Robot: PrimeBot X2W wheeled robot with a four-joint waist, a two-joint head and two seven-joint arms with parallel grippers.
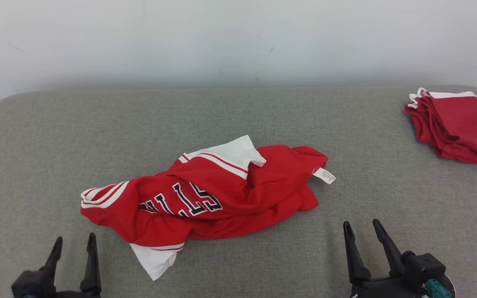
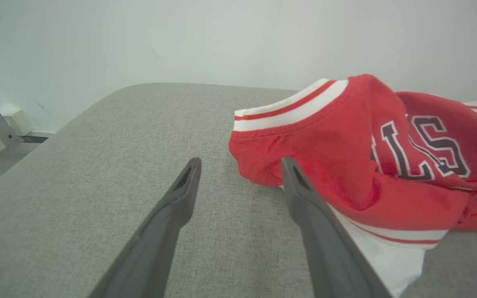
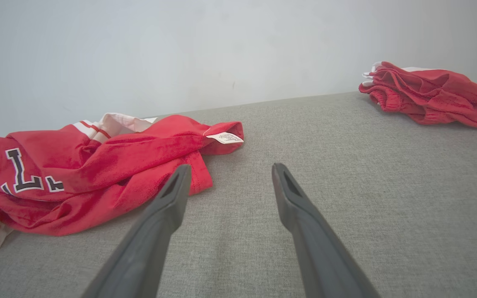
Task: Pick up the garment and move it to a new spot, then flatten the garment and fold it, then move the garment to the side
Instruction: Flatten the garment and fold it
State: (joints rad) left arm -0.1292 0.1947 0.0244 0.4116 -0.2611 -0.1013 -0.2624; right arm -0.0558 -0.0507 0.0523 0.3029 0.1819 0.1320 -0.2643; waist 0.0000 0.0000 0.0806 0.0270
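Found garment (image 1: pixel 205 198) crumpled at middle of tabletop (image 1: pixel 263 120), ungripped. Found left gripper (image 1: pixel 75 239) and right gripper (image 1: pixel 362 223) with fingers spread wide, empty, flanking its near edge. Likely to pinch several bunched layers at once, leaving folds trapped inside; may also snag label (image 1: pixel 324 176).

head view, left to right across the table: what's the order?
left gripper, jaws open → crumpled red garment → right gripper, jaws open → folded red pile at the far right edge
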